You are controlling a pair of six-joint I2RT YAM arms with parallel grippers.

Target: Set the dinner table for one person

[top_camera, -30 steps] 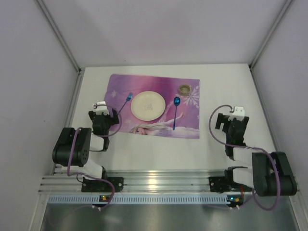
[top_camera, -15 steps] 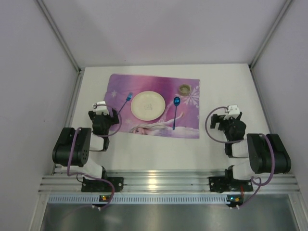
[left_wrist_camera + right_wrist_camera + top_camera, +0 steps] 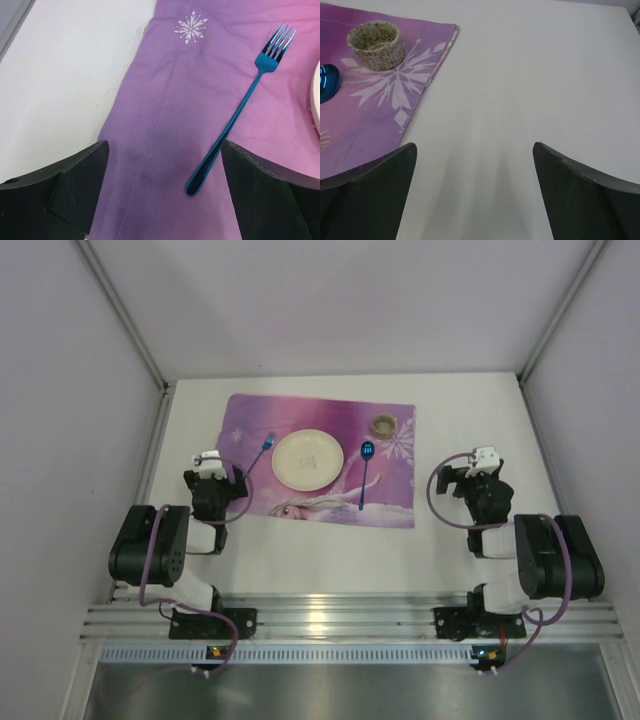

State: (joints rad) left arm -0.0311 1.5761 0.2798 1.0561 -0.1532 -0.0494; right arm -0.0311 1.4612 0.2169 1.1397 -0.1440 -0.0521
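a: black matte jaws of the left gripper [image 3: 164, 145] stand apart, empty, near the thin glossy blue fork [image 3: 267, 55]. the right gripper [image 3: 474, 145] is likewise apart and empty, above the flat white dinner table [image 3: 530, 75].
b: hazard?
a: a low sweep could snag the soft purple placemat [image 3: 165, 100]. that would skid the fork and the speckled round cup [image 3: 375, 44].

The counter [image 3: 545, 75] is smooth, dull white. The purple placemat [image 3: 165, 100] looks like soft cloth, matt, with a thin crease. The blue fork [image 3: 240, 107] is shiny metal, and the spoon [image 3: 326, 82] shines the same blue. The little cup [image 3: 375, 44] is speckled and rough-looking. The plate [image 3: 307, 460] looks smooth and pale. The left gripper [image 3: 163, 145] has fingers [image 3: 75, 190] of dull black plastic.
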